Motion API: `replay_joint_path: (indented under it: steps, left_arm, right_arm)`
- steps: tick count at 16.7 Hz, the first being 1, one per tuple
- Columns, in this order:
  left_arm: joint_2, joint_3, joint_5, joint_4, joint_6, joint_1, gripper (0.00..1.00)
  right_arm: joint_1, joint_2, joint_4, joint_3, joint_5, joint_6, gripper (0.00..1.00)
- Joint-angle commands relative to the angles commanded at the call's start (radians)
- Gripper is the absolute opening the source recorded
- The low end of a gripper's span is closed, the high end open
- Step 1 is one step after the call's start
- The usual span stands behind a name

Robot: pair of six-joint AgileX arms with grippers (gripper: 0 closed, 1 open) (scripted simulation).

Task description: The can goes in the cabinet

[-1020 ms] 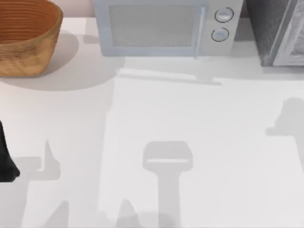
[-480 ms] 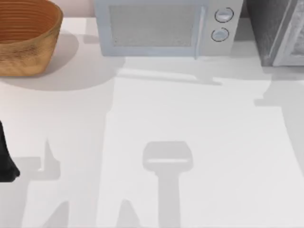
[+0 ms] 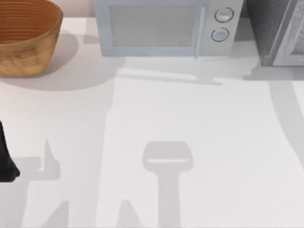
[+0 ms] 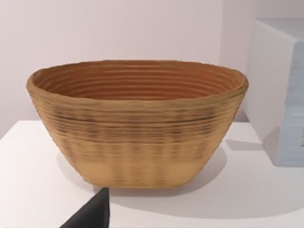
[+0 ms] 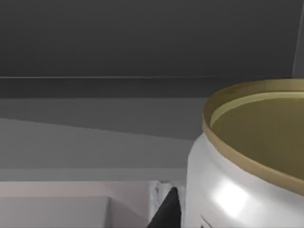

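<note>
On the white counter (image 3: pixel 199 123), a woven basket (image 3: pixel 26 38) stands at the far left, left of the microwave (image 3: pixel 164 28). The left arm (image 3: pixel 5 156) sits parked at the counter's left edge, below the basket; whether its pincer is apart or together cannot be told. The cabinet (image 3: pixel 280 31) stands right of the microwave. In the right wrist view, the can (image 5: pixel 247 166) is close up before dark grey surfaces, gold top toward the camera. A dark fingertip (image 5: pixel 168 211) lies beside the can; its grip cannot be told. No writing is readable.
</note>
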Motion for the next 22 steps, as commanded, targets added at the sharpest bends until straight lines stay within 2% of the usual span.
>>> replay_joint_path:
  steps: [6, 16, 22]
  left_arm:
    - [0.0, 0.0, 0.0, 0.0, 0.0, 0.0, 1.0]
    - [0.0, 0.0, 0.0, 0.0, 0.0, 0.0, 1.0]
    - [0.0, 0.0, 0.0, 0.0, 0.0, 0.0, 1.0]
  right_arm:
    - [0.03, 0.204, -0.068, 0.266, 0.027, 0.003, 0.0]
    - [0.034, 0.247, -0.082, 0.314, 0.029, 0.006, 0.0]
    - [0.023, 0.373, -0.124, 0.484, 0.019, 0.006, 0.0]
